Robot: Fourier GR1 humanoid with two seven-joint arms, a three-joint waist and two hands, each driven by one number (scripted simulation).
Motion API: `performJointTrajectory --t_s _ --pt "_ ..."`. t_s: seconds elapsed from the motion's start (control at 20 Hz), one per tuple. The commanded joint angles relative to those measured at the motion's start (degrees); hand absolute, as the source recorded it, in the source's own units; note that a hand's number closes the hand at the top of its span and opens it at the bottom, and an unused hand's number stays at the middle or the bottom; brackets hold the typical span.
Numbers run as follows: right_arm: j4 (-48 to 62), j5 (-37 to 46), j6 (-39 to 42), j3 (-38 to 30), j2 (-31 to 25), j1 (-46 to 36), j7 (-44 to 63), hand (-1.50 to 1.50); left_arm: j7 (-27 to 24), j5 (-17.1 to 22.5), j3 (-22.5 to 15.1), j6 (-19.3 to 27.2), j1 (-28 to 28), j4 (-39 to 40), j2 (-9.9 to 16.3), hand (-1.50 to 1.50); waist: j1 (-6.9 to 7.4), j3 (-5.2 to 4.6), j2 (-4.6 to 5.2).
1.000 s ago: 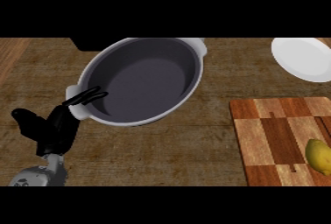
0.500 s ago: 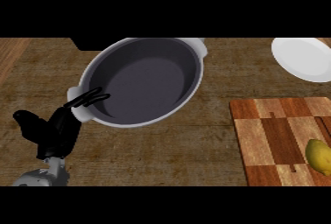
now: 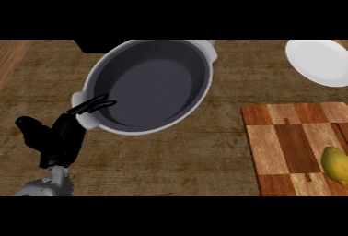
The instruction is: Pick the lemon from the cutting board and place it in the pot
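Observation:
A yellow lemon [image 3: 335,164] lies on the checkered wooden cutting board [image 3: 285,147] at the right edge of the head view, partly cut off by the frame. A large grey pot [image 3: 149,85] with white rim and handles stands at upper centre, nothing inside it. My left hand [image 3: 58,138] shows at the lower left, fingers straight and pointing up, their tips reaching past the pot's near-left handle, over the rim. It holds nothing. My right hand does not show.
A white plate [image 3: 321,61] sits at the upper right, beyond the cutting board. Dark wooden counter [image 3: 176,161] stretches between the pot and the board. A dark object [image 3: 95,45] lies behind the pot at the top left.
My left hand has sunk slightly toward the lower edge; the pot has shifted slightly with it, while the lemon and board have kept their places.

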Motion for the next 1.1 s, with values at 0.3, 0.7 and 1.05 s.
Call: performJointTrajectory --t_s 0.3,0.7,1.05 --pt "6.6 9.2 0.1 4.4 0.8 -3.1 -2.2 -1.50 -0.4 -1.4 1.2 -0.5 -4.8 4.0 -2.0 0.00 -0.29 -0.01 0.11" --pt "14.5 17.6 -6.2 9.3 3.4 -3.9 -5.2 -1.50 -1.1 -0.8 2.5 -2.6 -2.1 2.4 -1.8 0.00 -0.17 0.00 0.10" --pt "14.4 14.9 -5.6 7.8 5.0 -4.0 -10.2 1.50 2.3 -2.2 0.8 -0.7 -3.0 -0.7 -4.4 0.00 -0.37 0.02 0.01"
